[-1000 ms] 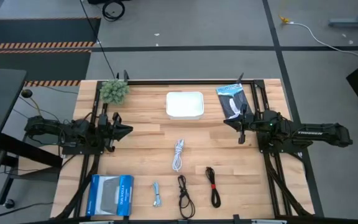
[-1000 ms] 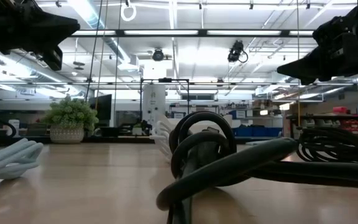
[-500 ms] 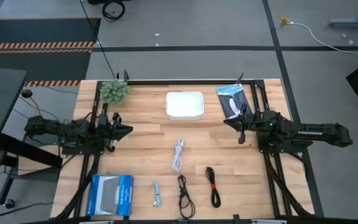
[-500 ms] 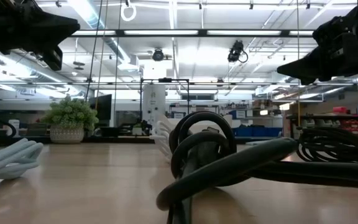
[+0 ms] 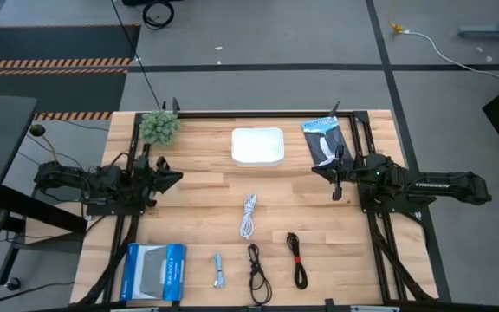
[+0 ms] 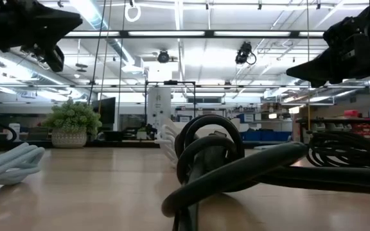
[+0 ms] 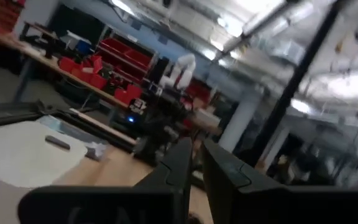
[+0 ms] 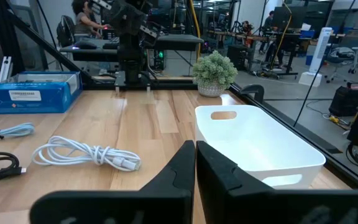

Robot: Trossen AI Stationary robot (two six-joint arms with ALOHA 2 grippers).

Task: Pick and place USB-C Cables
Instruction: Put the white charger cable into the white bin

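Four cable bundles lie flat on the wooden table: the white cable (image 5: 249,215) (image 8: 89,154) about the middle, and nearer the near edge the pale grey cable (image 5: 217,270) (image 8: 5,132), the black cable (image 5: 257,271) (image 6: 211,160) and the black cable with a red band (image 5: 296,258). My left gripper (image 5: 178,178) (image 7: 196,165) hovers over the table's left side, shut and holding nothing. My right gripper (image 5: 333,179) (image 8: 194,155) hovers over the right side, shut and holding nothing. Both stand well away from the cables.
A white tray (image 5: 257,146) (image 8: 260,140) stands at the far middle, with a small potted plant (image 5: 159,126) far left and a black-and-white packet (image 5: 323,140) far right. A blue box (image 5: 154,271) lies near left. Bare wood lies between the arms.
My left gripper has turned about its wrist and tipped a little while staying over the table's left side. The cables lie where they were.
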